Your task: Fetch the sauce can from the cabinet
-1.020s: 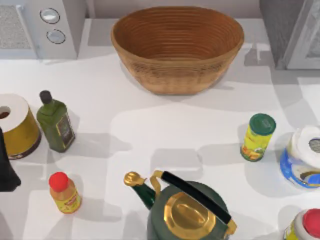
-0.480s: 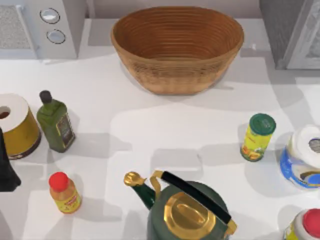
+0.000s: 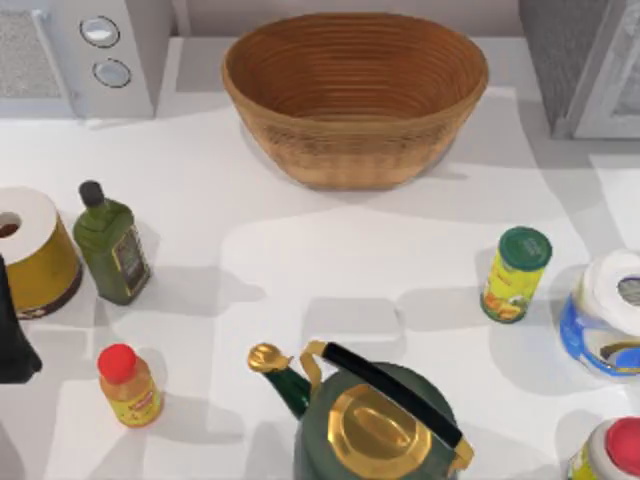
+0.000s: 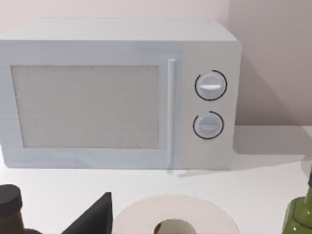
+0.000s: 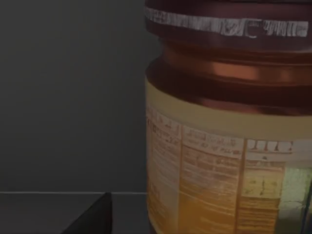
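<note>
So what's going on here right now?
The right arm's wrist camera sits close to the sauce can, which stands against the dark inside of the cabinet at the table's back right. The left arm stays near the table's left edge, facing the microwave. The basket holds nothing.

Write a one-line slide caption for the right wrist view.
Right wrist camera close on the sauce can, maroon rim above a tan label, against the cabinet's dark interior.

Left arm (image 3: 14, 340) sitting at table's left edge, dark link poking into top view. Dark corner of each tool (image 4: 92, 217) (image 5: 92, 217) intruding into own wrist view.
</note>
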Motion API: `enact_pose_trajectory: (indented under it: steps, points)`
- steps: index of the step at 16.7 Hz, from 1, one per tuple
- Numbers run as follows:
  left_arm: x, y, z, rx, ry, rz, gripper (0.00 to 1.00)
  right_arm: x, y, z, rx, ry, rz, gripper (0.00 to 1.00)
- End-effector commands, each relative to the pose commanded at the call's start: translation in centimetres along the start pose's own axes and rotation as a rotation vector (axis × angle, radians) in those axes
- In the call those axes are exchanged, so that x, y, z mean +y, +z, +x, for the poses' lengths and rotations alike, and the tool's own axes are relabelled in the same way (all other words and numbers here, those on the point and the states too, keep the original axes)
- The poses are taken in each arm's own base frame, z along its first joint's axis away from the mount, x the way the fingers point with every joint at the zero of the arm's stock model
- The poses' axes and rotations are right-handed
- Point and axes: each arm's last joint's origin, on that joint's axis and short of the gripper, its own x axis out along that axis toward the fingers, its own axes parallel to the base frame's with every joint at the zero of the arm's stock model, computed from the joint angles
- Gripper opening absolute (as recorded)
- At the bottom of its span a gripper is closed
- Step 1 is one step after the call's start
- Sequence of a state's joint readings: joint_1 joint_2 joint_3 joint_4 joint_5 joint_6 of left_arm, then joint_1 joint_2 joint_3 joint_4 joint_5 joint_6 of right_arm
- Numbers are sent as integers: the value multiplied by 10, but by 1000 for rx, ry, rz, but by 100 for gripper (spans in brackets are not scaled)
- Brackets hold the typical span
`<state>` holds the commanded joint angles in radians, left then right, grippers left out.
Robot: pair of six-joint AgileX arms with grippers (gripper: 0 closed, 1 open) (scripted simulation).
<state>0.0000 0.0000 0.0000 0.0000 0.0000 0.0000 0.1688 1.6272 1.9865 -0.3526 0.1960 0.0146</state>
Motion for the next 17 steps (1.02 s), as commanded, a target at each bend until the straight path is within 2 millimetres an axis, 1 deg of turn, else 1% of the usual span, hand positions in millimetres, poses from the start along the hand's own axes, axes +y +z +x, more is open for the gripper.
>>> enact_pose_trajectory:
  steps: [4, 6, 11, 13, 15, 17]
  points:
    - [0, 0, 0, 0, 0, 0, 100, 1, -1, 2, 4, 3, -1, 100]
    - [0, 0, 0, 0, 0, 0, 100, 1, 1, 12, 1, 0, 0, 100]
    - [0, 0, 0, 0, 0, 0, 100, 1, 2, 45, 0, 0, 0, 100]
    - [0, 0, 0, 0, 0, 0, 100, 0, 1, 55, 0, 0, 0, 100]
    - [0, 0, 0, 0, 0, 0, 100, 0, 0, 60, 0, 0, 0, 100]
    - [0, 0, 0, 0, 0, 0, 100, 0, 0, 60, 0, 0, 0, 100]
